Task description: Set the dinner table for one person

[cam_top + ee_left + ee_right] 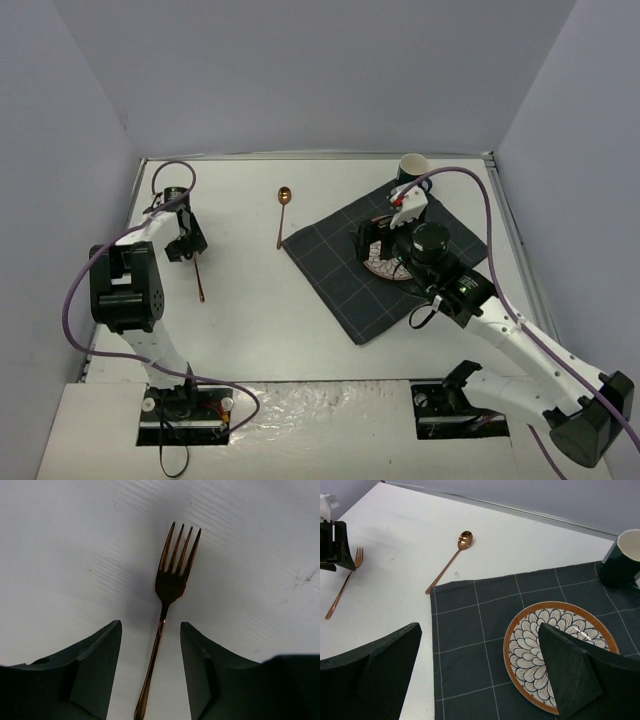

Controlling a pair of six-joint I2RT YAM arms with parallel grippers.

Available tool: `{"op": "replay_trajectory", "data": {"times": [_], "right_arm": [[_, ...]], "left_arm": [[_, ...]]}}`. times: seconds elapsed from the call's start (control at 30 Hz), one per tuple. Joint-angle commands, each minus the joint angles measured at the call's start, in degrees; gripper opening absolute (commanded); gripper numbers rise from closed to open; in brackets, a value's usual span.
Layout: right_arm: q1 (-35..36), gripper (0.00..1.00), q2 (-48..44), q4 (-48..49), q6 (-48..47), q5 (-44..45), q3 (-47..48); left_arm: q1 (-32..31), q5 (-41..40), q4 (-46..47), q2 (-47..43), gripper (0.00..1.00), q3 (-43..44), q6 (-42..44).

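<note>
On the white dinner table (260,310) a copper fork (170,580) lies at the left, its tines pointing away from my left wrist camera. My left gripper (150,624) is low over the fork (200,280). Its jaws straddle the handle, with a gap showing on each side. A copper spoon (283,215) lies at mid-table. A flower-patterned plate (540,645) sits on a dark grey grid cloth (470,630). My right gripper (480,627) hangs open above the plate's left edge, holding nothing. From above, the left gripper (187,248) and right gripper (383,250) are far apart.
A dark green mug (413,170) with a white inside stands at the cloth's far corner. The spoon (450,562) lies just off the cloth's left corner. Raised walls close off the table at the back and on both sides.
</note>
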Motion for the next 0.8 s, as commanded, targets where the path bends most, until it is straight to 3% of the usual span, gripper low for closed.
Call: {"op": "replay_trajectory", "data": {"times": [0.0, 0.17, 0.4, 0.57, 0.77], "right_arm": [[0.1, 1.00, -5.4, -0.6, 0.1, 3.2, -0.9], [0.1, 1.00, -9.6, -3.0, 0.0, 4.6, -1.6], [0.2, 1.00, -12.6, -5.0, -0.9, 5.9, -2.6], [0.1, 1.00, -14.4, -5.3, -0.9, 6.0, -3.1], [0.1, 1.00, -16.6, -6.4, -0.8, 5.7, -3.9]], "left_arm": [[0.1, 0.4, 1.5, 1.6, 0.43, 3.3, 1.3], [0.1, 1.6, 1.2, 4.1, 0.35, 3.3, 1.5], [-0.4, 3.4, -1.0, 4.0, 0.01, 1.5, 0.0], [-3.0, 2.9, -4.1, 1.1, 0.00, 0.5, -2.5], [-13.1, -0.2, -11.8, -7.5, 0.00, 2.2, -11.2]]}}
